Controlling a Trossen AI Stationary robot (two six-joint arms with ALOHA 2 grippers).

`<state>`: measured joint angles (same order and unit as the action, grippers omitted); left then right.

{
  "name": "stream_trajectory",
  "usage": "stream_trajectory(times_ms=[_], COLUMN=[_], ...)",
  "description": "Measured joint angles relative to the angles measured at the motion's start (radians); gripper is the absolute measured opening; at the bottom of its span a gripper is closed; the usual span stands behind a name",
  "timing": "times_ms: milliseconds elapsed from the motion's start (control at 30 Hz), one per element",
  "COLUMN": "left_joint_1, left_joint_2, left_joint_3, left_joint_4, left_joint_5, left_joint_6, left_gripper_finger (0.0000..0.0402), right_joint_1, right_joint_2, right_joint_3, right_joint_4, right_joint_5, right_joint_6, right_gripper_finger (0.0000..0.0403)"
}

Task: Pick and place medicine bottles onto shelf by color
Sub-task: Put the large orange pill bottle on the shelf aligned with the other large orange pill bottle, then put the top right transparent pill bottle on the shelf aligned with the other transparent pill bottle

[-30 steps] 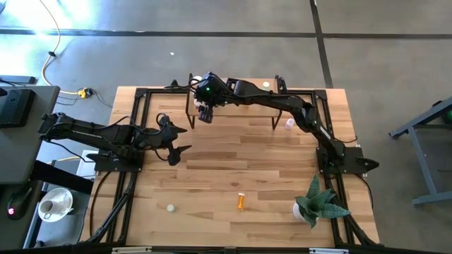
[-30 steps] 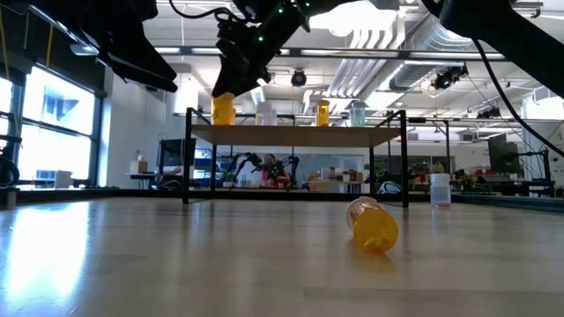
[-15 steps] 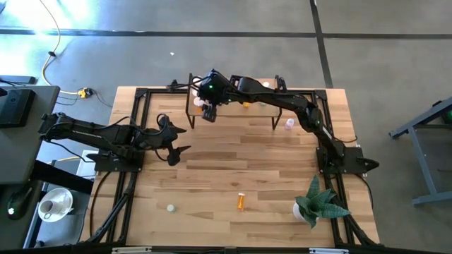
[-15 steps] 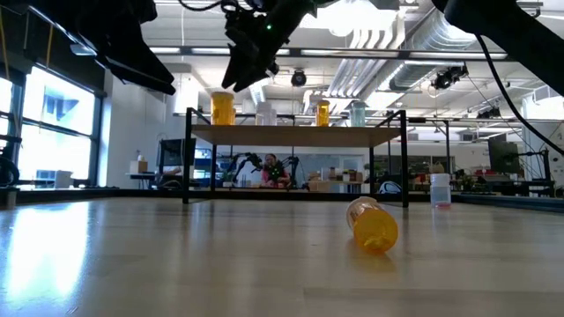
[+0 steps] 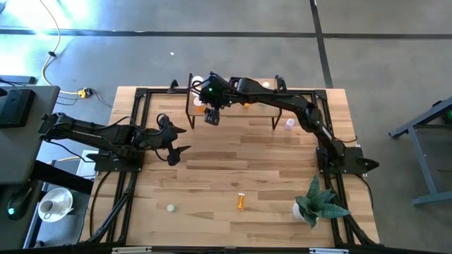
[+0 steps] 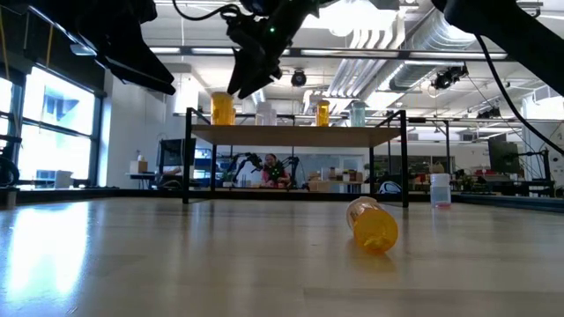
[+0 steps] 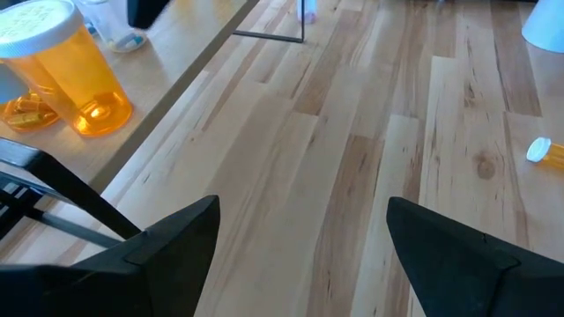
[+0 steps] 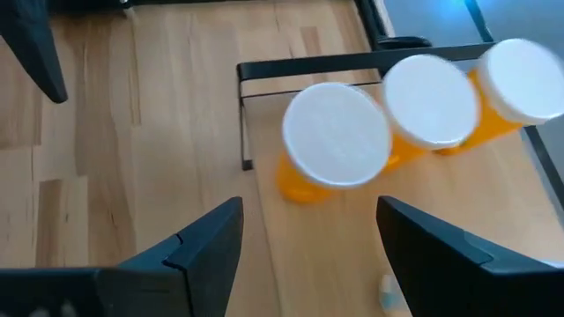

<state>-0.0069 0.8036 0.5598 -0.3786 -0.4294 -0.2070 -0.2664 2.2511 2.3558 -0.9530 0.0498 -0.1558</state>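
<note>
The right gripper hangs part open and empty above the shelf, over three standing orange bottles. Next, lift straight clear, then fetch the orange bottle lying near the table's front edge.

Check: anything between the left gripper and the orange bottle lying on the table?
Nothing visible. The left gripper hangs open over bare table; the fallen orange bottle lies toward the near edge, with open wood between. The plant and a small white cap sit off to either side.
</note>
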Motion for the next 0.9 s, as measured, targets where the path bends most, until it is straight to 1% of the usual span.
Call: stream_trajectory(times_ms=[233,500,900], left_joint_1=[0.0,0.0,0.0], left_joint_2=[0.0,0.0,0.0], left_joint_3=[0.0,0.0,0.0], left_joint_4=[0.0,-0.002,-0.04], left_joint_5=[0.0,0.0,0.0], left_joint_6=[0.0,0.0,-0.001], left_gripper_finger=[0.0315,0.0315,0.0315], right_joint_1=[0.011,0.011,0.039], right_joint_2=[0.016,0.02,-0.02], right_joint_3=[-0.016,-0.016,0.0], right_joint_4=[0.057,0.056,-0.12], right_joint_5=[0.001,0.002,0.005], right_joint_6=[-0.001,-0.002,0.021], right_gripper_finger=[0.0252,0.0252,0.0252])
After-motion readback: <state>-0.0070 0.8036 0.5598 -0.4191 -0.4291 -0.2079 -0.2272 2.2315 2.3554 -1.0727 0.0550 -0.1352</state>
